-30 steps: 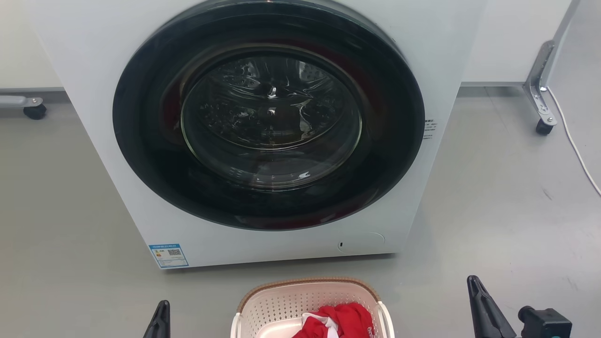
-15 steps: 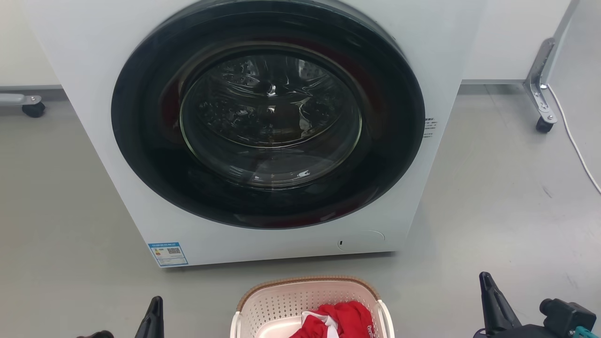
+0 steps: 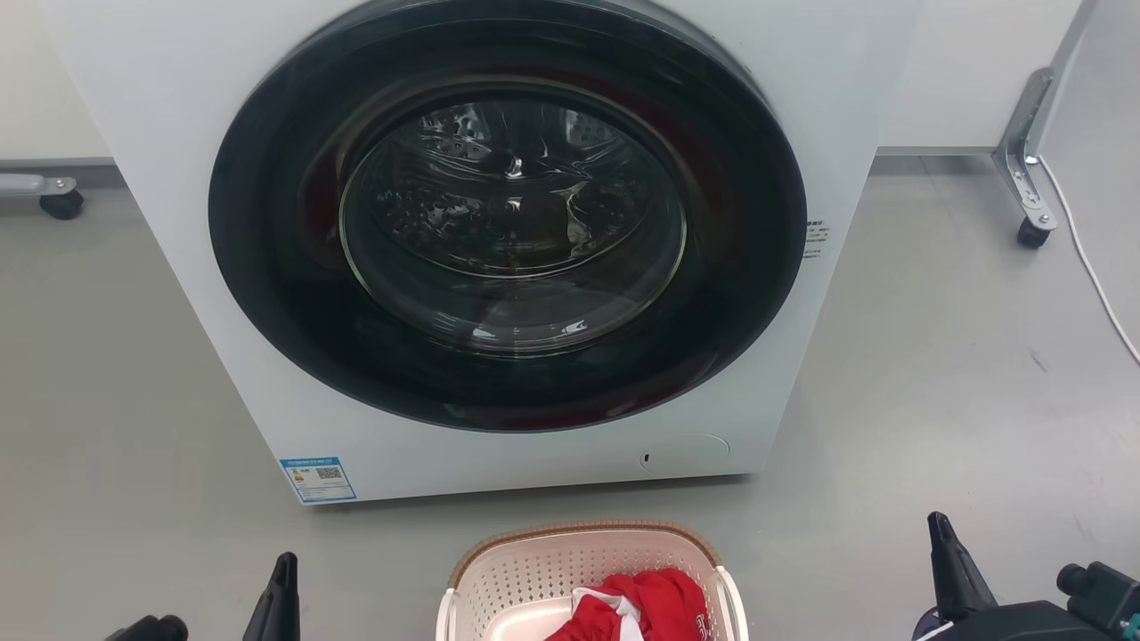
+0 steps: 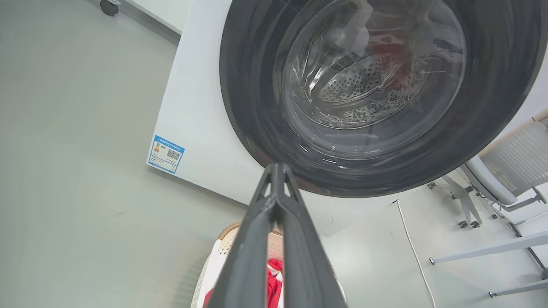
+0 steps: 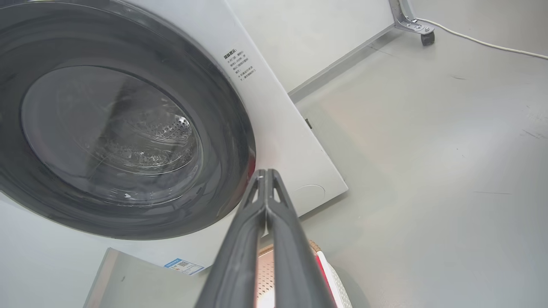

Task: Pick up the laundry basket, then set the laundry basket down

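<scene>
- Both claws sit wider apart than 1 s ago: left claw further left, right claw further right; each has its fingers pressed together, empty.
- Laundry basket rests on the floor, near centre, before the washing machine, red garment inside.
- Claws flank it, well apart: fits pre-grasp or post-release.
- Floor smooth, grey; white cable far right.

The right gripper, fingers pressed together at the tips, lies across the lower right corner of the white washer. The laundry basket sits just in front of the washer, partly hidden behind the fingers. A white cable trails over the floor well right of the washer.
</scene>
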### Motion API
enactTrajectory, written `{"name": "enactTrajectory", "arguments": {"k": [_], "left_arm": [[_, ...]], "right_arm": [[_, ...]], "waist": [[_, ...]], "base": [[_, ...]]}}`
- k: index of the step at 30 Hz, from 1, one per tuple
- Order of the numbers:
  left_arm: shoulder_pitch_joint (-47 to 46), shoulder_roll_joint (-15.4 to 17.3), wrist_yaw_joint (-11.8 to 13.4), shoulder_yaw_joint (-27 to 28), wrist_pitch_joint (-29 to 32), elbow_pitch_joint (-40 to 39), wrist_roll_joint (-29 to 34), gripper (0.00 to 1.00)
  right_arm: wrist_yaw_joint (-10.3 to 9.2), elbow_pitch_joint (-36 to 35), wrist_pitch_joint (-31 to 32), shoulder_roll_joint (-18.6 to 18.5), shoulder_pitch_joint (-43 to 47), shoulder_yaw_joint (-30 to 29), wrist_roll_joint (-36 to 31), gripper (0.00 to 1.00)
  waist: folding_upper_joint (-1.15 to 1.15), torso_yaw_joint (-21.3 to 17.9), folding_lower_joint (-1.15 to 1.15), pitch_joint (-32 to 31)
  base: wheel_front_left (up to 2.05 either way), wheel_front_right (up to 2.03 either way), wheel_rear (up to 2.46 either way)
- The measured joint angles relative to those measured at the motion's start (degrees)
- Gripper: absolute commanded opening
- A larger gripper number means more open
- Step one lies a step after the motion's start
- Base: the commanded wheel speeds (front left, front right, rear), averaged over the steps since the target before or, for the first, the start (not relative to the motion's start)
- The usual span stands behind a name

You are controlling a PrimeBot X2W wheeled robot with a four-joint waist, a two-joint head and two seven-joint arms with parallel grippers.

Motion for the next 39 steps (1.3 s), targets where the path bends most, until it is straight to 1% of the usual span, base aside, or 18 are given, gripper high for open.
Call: {"name": "enactTrajectory", "arguments": {"k": [4, 10, 11, 14, 18, 21, 22, 39], "left_arm": [[-0.47, -0.42, -0.93, 0.71, 0.58, 0.65, -2.93, 0.00], [-1.65, -0.98, -1.55, 1.89, 1.59, 1.63, -7.14, 0.00], [-1.74, -1.07, -1.96, 2.07, 1.82, 1.87, -7.61, 0.00], [-2.25, -1.42, -2.02, 2.54, 2.34, 2.40, -10.12, 0.00], [-2.87, -1.66, -2.96, 3.37, 3.07, 3.01, -12.95, 0.00], [-3.44, -1.94, -3.03, 3.90, 3.46, 3.58, -14.77, 0.00], [-3.64, -2.04, -3.50, 4.10, 3.54, 3.77, -15.46, 0.00], [-6.45, -3.68, -5.99, 7.30, 6.56, 6.60, -28.14, 0.00]], "right_arm": [[0.71, 0.54, 0.57, 0.35, -0.20, -1.05, 3.13, 0.00], [1.54, 1.23, 1.76, 1.00, -1.14, -2.56, 7.57, 0.00], [1.85, 1.36, 1.94, 1.05, -1.23, -2.85, 8.27, 0.00], [2.12, 1.83, 2.45, 1.34, -1.33, -3.57, 10.68, 0.00], [2.66, 2.37, 3.00, 1.77, -1.66, -4.56, 13.79, 0.00], [3.10, 2.67, 3.52, 1.91, -2.27, -5.31, 15.96, 0.00], [3.41, 2.77, 3.54, 2.01, -2.37, -5.55, 16.84, 0.00], [5.87, 5.02, 6.46, 3.66, -3.87, -9.77, 29.55, 0.00]], "waist": [[0.00, -0.01, 0.00, 0.08], [0.00, -0.03, 0.00, 0.21], [0.00, -0.03, 0.00, 0.23], [0.00, -0.04, 0.00, 0.30], [0.00, -0.05, 0.00, 0.38], [0.00, -0.06, 0.00, 0.44], [0.00, -0.07, 0.00, 0.46], [0.00, -0.12, 0.00, 0.82]], "base": [[0.00, 0.00, 0.00], [0.00, 0.00, 0.00], [0.00, 0.00, 0.00], [0.00, 0.00, 0.00], [0.00, 0.00, 0.00], [0.00, 0.00, 0.00], [0.00, 0.00, 0.00], [0.00, 0.00, 0.00]]}}
